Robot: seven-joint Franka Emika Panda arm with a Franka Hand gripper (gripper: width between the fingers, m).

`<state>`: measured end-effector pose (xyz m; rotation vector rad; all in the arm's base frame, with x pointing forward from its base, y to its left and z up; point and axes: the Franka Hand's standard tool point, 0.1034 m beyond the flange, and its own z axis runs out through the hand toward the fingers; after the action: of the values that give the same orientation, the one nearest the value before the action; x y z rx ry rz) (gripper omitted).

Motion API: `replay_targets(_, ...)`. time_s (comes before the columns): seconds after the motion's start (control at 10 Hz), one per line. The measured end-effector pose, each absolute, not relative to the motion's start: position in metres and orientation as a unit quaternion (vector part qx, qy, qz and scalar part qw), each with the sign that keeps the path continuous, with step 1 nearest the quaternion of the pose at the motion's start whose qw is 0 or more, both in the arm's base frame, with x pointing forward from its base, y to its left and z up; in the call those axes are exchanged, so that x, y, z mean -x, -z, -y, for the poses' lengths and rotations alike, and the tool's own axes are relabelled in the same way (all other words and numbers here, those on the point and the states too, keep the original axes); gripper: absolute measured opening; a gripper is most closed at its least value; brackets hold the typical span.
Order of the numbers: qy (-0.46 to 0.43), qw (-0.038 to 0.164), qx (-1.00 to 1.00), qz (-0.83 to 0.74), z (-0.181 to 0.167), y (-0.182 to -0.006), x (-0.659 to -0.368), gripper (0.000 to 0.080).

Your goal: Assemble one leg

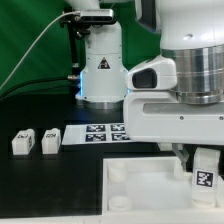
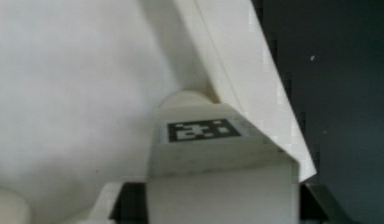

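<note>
My gripper (image 1: pixel 204 160) is shut on a leg (image 1: pixel 203 178), a small white block with a black-and-white tag. It holds the leg upright over the near right corner of the large white square top (image 1: pixel 150 190), as seen in the exterior view. In the wrist view the leg (image 2: pixel 203 150) runs out from between the dark fingers (image 2: pixel 136 205) of the gripper (image 2: pixel 215 208), and its tip sits against the inside of the top's raised rim (image 2: pixel 233 70). Whether it touches the top is unclear. Two more legs (image 1: pixel 22 143) (image 1: pixel 50 140) lie on the black table at the exterior view's left.
The marker board (image 1: pixel 100 132) lies flat behind the top, in front of the arm's white base (image 1: pixel 100 70). Round corner sockets (image 1: pixel 118 173) show on the top's left side. A black cable hangs at the back left.
</note>
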<state>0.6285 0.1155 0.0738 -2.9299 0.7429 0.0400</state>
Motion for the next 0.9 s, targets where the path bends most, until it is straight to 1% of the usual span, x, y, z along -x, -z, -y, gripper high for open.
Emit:
replay_targets(0.1, -0.021, 0.07, 0.942, -0.327, -0.1133, -0.0731, -0.629, 0.03)
replay_targets(0.3, -0.031, 0.077, 0.883, -0.461, -0.1113, -0.0719, -0.6292, 0.03)
replay_targets(0.5, -0.041, 0.107, 0.78, -0.616, -0.1065, -0.0707, -0.6276, 0.03)
replay_targets(0.6, -0.049, 0.112, 0.733, -0.669, -0.1084, -0.0707, -0.6269, 0.03)
replay_targets(0.7, -0.054, 0.116, 0.711, -0.692, -0.1079, -0.0707, -0.6272, 0.03)
replay_targets(0.9, -0.051, 0.117, 0.73, -0.671, -0.1072, -0.0706, -0.6272, 0.03)
